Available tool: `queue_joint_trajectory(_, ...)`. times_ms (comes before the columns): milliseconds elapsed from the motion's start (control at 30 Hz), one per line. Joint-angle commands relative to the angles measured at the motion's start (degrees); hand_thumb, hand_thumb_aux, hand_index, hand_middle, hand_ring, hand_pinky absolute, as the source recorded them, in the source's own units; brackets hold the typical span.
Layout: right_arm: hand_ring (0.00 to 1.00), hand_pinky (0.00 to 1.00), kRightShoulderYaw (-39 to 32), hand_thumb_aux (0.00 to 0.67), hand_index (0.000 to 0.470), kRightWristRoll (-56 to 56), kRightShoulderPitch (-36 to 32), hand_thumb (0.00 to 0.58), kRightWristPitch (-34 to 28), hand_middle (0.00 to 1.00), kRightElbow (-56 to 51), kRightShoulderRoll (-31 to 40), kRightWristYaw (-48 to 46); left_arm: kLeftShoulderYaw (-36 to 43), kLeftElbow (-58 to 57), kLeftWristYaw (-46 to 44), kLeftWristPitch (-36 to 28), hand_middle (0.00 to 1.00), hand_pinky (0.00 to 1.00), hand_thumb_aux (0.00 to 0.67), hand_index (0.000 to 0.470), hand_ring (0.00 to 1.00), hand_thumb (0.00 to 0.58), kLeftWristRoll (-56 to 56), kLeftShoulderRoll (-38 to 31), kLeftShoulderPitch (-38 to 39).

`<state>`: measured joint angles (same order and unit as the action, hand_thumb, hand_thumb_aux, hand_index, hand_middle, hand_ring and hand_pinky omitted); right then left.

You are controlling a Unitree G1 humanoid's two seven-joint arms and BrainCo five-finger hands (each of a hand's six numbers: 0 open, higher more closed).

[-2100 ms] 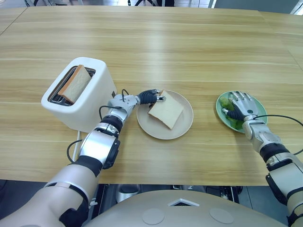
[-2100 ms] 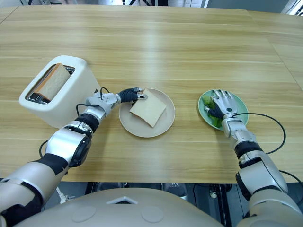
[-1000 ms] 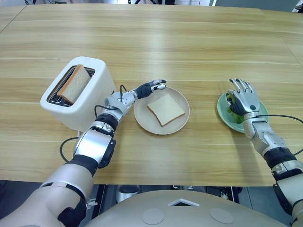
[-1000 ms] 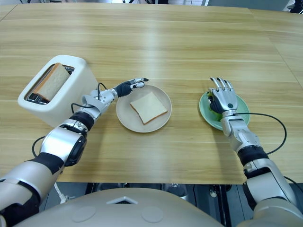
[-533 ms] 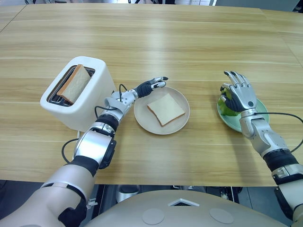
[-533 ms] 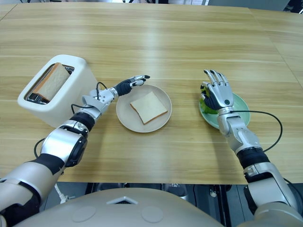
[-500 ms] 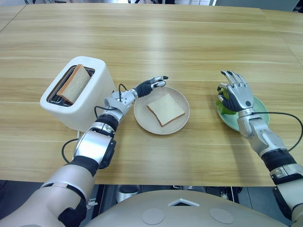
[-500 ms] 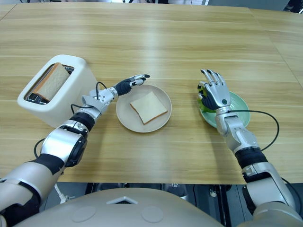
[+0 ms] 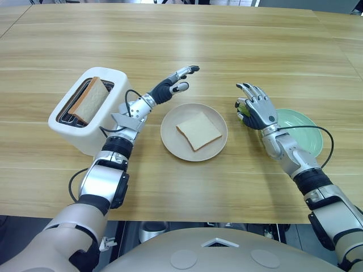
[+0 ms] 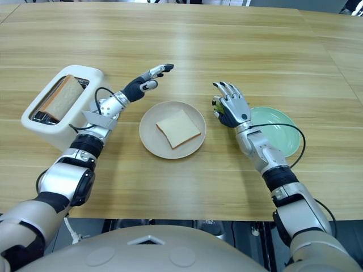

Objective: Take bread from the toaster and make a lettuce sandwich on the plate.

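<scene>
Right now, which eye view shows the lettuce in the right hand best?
Left eye view, narrowly: the lettuce shows as a green patch beside the right hand's palm. The right eye view shows a thinner green sliver there, mostly hidden behind the hand.

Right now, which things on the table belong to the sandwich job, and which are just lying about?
Belong to the job: toaster; toaster slice standing in its slot; beige plate; plated slice; lettuce held in the right hand; green dish; left hand, open.
Lying about: the wooden table alone.
</scene>
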<state>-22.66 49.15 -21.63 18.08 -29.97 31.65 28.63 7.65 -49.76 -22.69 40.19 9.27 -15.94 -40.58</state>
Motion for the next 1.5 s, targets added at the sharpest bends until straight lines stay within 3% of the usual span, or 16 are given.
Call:
queue_joint_trajectory(33,0.00,0.00,-2.8,0.670,0.460,1.0,-1.1,0.580,2.3,0.00,-0.5,-2.0,-1.3,-0.9,3.9,-0.5,-1.9,0.00,0.00,0.000,0.000,0.00,0.000,-1.4,-1.1,1.2)
queue_joint_trajectory(233,0.00,0.00,-6.9,0.670,0.460,2.8,-3.4,0.580,4.4,0.00,-0.6,-6.4,-2.6,-2.8,9.4,-1.2,-4.2,0.00,0.00,0.000,0.000,0.00,0.000,-4.2,-2.9,2.1)
queue_joint_trajectory(600,0.00,0.00,-8.3,0.670,0.460,2.8,-3.6,0.580,6.4,0.00,2.4,-10.4,-3.0,-3.1,10.9,-1.5,-5.7,0.00,0.00,0.000,0.000,0.00,0.000,-5.6,-3.5,2.8)
queue_joint_trajectory(967,0.00,0.00,-10.9,0.670,0.460,3.7,-6.8,0.580,6.6,0.00,-3.7,-16.2,-0.6,-4.1,14.4,-0.3,-6.4,0.00,0.00,0.000,0.000,0.00,0.000,-5.1,-4.7,3.8)
queue_joint_trajectory(1133,0.00,0.00,-12.8,0.670,0.460,3.8,-8.5,0.580,7.4,0.00,-10.1,-19.3,1.4,-6.0,28.2,5.6,-8.3,0.00,0.00,0.000,0.000,0.00,0.000,1.7,-9.2,7.6)
queue_joint_trajectory(1267,0.00,0.00,-14.3,0.670,0.460,4.2,-10.2,0.580,7.4,0.00,-17.0,-21.5,3.2,-8.1,42.7,4.9,-12.8,0.00,0.00,0.000,0.000,0.00,0.000,7.9,-16.3,12.4)
queue_joint_trajectory(1367,0.00,0.00,-14.6,0.670,0.460,3.7,-10.4,0.580,7.7,0.00,-20.4,-22.8,4.2,-10.8,49.9,2.8,-15.9,0.00,0.00,0.000,0.000,0.00,0.000,5.0,-20.2,13.1)
queue_joint_trajectory(1400,0.00,0.00,-14.9,0.465,0.319,3.7,-10.3,0.526,7.8,0.00,-21.5,-23.3,4.4,-12.2,52.1,1.7,-17.0,0.00,0.00,0.000,0.000,0.00,0.000,3.9,-22.2,12.7)
queue_joint_trajectory(1433,0.00,0.00,-15.2,0.465,0.319,3.8,-10.3,0.526,7.8,0.00,-22.3,-23.6,4.5,-13.1,53.4,0.9,-17.6,0.00,0.00,0.000,0.000,0.00,0.000,3.3,-23.5,12.3)
queue_joint_trajectory(1467,0.00,0.00,-15.4,0.323,0.222,3.8,-10.4,0.425,7.8,0.00,-22.9,-23.9,4.7,-13.8,54.7,0.2,-18.3,0.00,0.00,0.000,0.000,0.00,0.000,3.0,-24.9,12.0)
queue_joint_trajectory(1500,0.00,0.00,-15.6,0.000,0.000,3.8,-10.3,0.000,7.9,0.00,-23.4,-24.1,4.9,-14.7,55.9,-0.7,-19.1,0.00,0.00,0.000,0.000,0.00,0.000,2.8,-26.7,11.7)
